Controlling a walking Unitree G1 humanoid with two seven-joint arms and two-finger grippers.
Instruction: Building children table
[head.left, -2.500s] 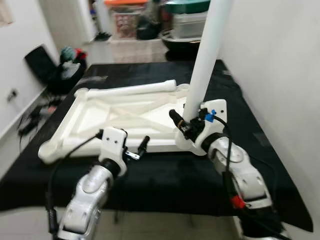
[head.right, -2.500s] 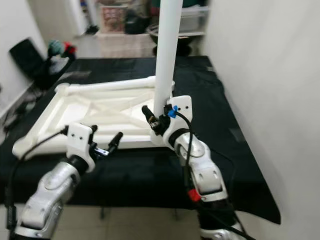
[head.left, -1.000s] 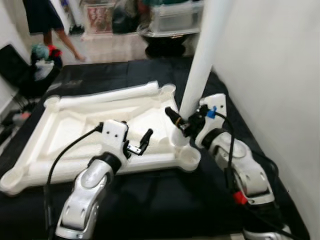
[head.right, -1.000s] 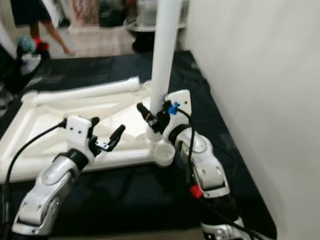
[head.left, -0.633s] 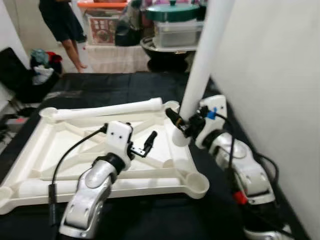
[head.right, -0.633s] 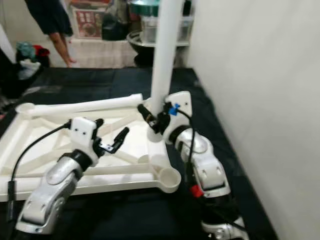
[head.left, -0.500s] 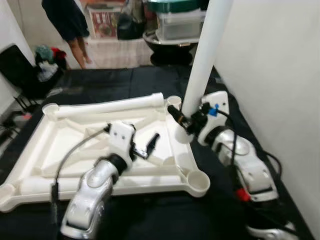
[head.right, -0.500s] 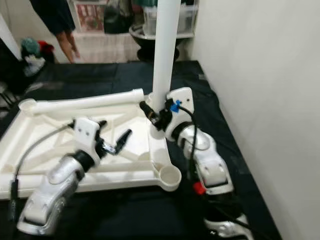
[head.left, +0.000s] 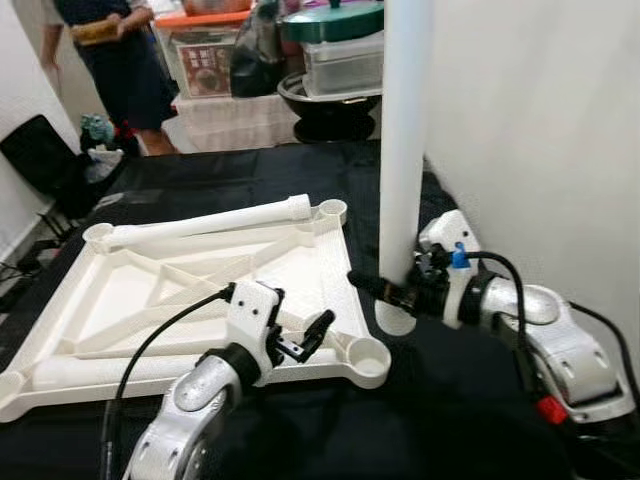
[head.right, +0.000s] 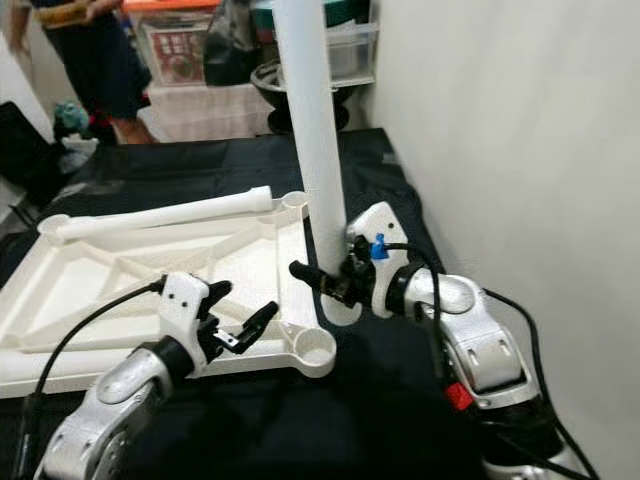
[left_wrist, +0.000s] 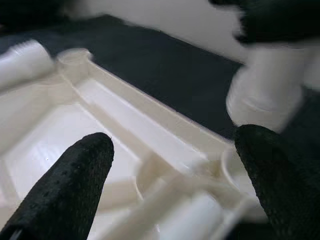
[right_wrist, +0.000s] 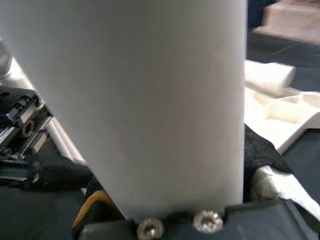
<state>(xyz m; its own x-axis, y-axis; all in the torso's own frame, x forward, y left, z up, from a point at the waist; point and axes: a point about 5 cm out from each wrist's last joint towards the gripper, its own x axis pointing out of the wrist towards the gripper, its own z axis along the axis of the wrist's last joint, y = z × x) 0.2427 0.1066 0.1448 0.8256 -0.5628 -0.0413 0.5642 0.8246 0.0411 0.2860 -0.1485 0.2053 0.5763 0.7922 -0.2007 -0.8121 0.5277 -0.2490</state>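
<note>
the white leg (head.left: 403, 150) now stands straight up, moved toward 3 o'clock, off the table frame (head.left: 150, 290).

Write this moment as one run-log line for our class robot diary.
right end effector: shut on upright table leg | leg foot beside near corner socket | left end effector: open above tabletop frame
</note>
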